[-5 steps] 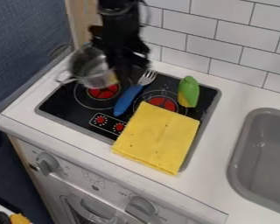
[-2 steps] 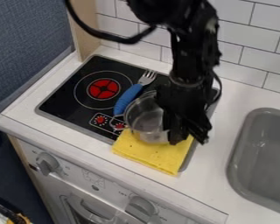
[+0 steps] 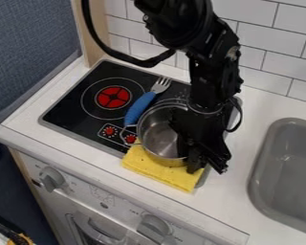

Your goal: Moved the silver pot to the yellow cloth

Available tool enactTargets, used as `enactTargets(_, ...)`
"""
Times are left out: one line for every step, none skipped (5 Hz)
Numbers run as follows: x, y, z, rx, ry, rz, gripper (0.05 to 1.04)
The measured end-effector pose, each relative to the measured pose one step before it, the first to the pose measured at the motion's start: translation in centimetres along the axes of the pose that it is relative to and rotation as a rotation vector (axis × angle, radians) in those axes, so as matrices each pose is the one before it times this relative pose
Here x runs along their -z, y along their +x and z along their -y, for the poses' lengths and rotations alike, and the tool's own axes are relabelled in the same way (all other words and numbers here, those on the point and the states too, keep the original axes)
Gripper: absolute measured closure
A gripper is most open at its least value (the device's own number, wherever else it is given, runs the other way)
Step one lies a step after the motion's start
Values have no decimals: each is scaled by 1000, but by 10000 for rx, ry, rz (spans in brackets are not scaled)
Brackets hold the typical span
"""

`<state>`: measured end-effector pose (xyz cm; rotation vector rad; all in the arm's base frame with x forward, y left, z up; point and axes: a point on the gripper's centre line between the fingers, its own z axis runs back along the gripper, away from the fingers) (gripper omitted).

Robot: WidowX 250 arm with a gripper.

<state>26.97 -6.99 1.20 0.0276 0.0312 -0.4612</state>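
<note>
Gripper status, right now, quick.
Gripper: at the sink-side rim of the silver pot, over the yellow cloth; whether it is open or closed on the pot cannot be told.

I count 1 silver pot (image 3: 160, 137), 1 yellow cloth (image 3: 157, 174), 1 blue-handled fork (image 3: 139, 106) and 1 stovetop (image 3: 71, 107). I see 1 red burner (image 3: 113, 97), 2 red dials (image 3: 109, 130), 2 grey knobs (image 3: 51, 179) and 1 sink (image 3: 288, 167), plus my own 1 gripper (image 3: 206, 166).
</note>
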Motion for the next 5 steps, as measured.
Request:
enactTargets(-119,-55,210,-72,-43,8,493)
enactTargets(-2030,-519,154,-180,-1,373,196)
enactTargets(-4210,-765,-1132,-1351,415,879,67)
enactTargets(-1272,-894,-2150,-1997,-158,-406,74)
enactTargets(-280,119,-1380,-476,-691,-209,78)
